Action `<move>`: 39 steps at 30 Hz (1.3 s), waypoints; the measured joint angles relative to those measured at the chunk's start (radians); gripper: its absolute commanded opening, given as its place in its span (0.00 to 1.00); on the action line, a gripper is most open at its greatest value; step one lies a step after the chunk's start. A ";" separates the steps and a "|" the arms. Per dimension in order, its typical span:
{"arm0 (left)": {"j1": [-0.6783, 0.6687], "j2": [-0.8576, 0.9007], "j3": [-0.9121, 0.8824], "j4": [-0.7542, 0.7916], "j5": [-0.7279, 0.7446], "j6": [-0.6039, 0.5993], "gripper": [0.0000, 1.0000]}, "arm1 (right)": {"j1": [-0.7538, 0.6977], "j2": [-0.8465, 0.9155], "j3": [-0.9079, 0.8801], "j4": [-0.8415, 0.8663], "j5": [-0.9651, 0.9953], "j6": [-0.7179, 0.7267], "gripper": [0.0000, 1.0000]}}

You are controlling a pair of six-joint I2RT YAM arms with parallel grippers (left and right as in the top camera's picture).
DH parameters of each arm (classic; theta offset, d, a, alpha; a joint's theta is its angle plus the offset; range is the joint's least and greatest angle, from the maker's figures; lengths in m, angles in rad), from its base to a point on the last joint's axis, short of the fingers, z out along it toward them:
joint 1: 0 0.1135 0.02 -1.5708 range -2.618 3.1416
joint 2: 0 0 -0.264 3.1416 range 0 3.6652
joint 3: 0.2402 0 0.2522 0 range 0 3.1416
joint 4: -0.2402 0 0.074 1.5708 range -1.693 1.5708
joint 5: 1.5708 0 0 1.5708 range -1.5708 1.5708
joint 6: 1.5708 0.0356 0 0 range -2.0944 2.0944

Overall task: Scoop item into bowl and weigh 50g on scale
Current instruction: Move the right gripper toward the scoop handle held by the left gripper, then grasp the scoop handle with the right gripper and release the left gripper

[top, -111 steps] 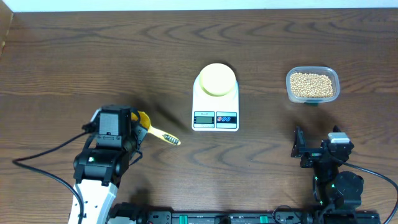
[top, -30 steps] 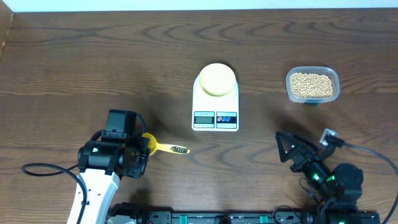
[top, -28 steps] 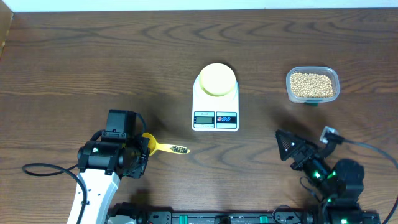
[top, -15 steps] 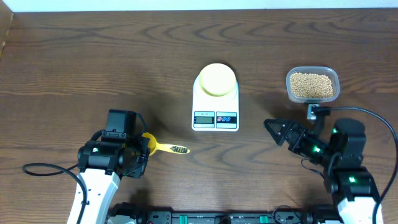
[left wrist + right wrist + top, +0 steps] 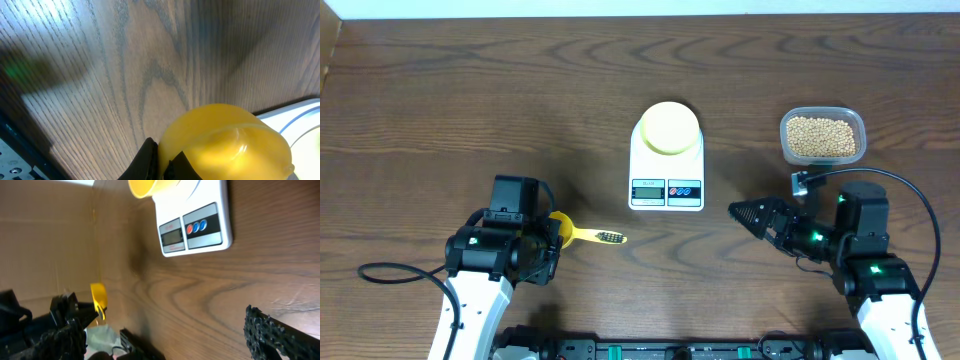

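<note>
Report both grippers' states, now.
Left gripper: closed on the yellow scoop.
Right gripper: open, holding nothing.

From overhead, looking straight down from high, seeing the whole table [image 5: 470, 90]. From the left wrist, looking very close at the scoop [image 5: 225, 145]. From the right wrist, looking low across the table, sharing the scale [image 5: 195, 227] and scoop with overhead.

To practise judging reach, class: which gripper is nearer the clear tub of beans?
Right. In the overhead view the right gripper is open, just below-left of the tub; the left gripper, holding the yellow scoop, is far off past the scale.
</note>
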 measured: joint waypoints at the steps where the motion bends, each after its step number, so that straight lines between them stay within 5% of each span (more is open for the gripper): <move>1: 0.000 0.000 0.000 0.000 0.002 0.000 0.07 | 0.016 0.000 0.000 0.006 -0.002 0.000 0.99; 23: -0.066 0.000 0.000 0.063 0.084 -0.003 0.07 | 0.538 0.015 0.000 0.301 0.298 0.204 0.99; 30: -0.132 0.001 0.000 0.117 0.090 0.002 0.07 | 0.612 0.122 0.002 0.461 0.326 0.217 0.80; 39: -0.179 0.026 0.000 0.207 0.093 -0.043 0.07 | 0.653 0.271 0.002 0.717 0.336 0.241 0.73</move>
